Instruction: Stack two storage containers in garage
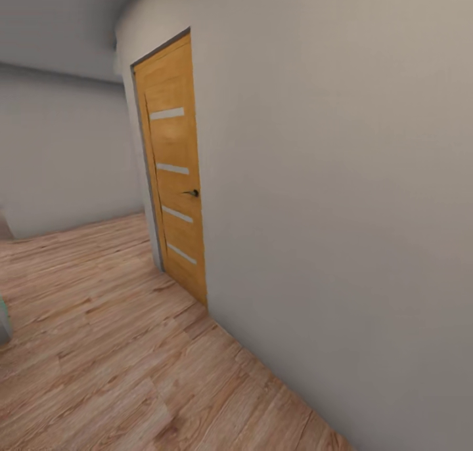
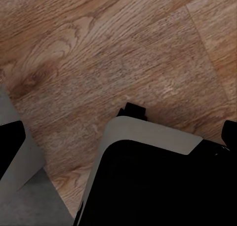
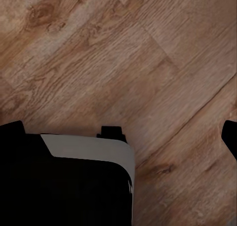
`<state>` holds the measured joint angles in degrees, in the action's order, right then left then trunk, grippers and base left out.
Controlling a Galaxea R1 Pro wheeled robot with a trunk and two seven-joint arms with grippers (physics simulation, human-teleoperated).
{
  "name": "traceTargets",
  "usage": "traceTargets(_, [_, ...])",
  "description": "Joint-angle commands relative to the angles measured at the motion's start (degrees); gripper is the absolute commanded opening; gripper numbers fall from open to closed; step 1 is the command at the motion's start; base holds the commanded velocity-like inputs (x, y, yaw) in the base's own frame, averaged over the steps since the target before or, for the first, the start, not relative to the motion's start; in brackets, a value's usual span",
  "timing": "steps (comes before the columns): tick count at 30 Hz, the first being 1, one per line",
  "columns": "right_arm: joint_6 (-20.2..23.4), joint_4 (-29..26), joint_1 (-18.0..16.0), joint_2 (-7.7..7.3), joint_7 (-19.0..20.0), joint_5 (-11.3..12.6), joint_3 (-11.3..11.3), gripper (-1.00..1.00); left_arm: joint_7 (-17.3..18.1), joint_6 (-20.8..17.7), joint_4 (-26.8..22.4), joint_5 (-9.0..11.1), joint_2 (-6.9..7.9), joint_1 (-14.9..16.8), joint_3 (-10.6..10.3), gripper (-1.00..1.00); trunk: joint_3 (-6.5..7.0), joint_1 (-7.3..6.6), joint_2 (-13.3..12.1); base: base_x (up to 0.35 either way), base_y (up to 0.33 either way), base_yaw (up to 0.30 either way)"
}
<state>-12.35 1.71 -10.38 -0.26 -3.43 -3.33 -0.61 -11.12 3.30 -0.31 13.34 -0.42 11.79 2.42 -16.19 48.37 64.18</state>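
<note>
The two storage containers are out of view. The wrist cameras look straight down at light wood plank floor (image 2: 98, 53) (image 3: 123, 58). In the left wrist view, the dark fingertips (image 2: 230, 134) of my left gripper (image 2: 121, 142) sit at the frame's edges, wide apart, with nothing held between them. My right gripper (image 3: 121, 134) shows the same way, its fingertips (image 3: 230, 137) far apart and empty. Below each gripper is a grey and black part of my own body (image 2: 148, 176) (image 3: 74, 181).
A plain white wall (image 1: 341, 195) runs close along my right. A shut orange-brown wooden door (image 1: 174, 175) with narrow glass slits and a dark handle (image 1: 192, 193) stands in it. Wood plank floor (image 1: 98, 346) stretches left and ahead to a far white wall (image 1: 66, 162).
</note>
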Motion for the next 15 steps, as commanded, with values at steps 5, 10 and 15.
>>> traceTargets(5, [-0.31,0.19,-0.08,0.00,-0.26,-0.36,-0.08,1.00,-0.12,0.22,0.05,0.19,-0.02,0.05,0.22,1.00,-0.07,0.03,0.04,0.247,0.000,0.269])
traceTargets(10, [-0.31,0.17,-0.08,0.00,-0.25,-0.36,-0.09,1.00,-0.13,0.23,0.05,0.19,-0.02,0.05,0.22,1.00,-0.07,0.03,0.04,0.246,0.000,0.269])
traceTargets(15, [-0.31,0.16,-0.08,0.00,-0.26,-0.36,-0.10,1.00,-0.13,0.22,0.05,0.19,-0.01,0.02,0.22,1.00,-0.07,0.03,0.04,0.246,0.000,0.269])
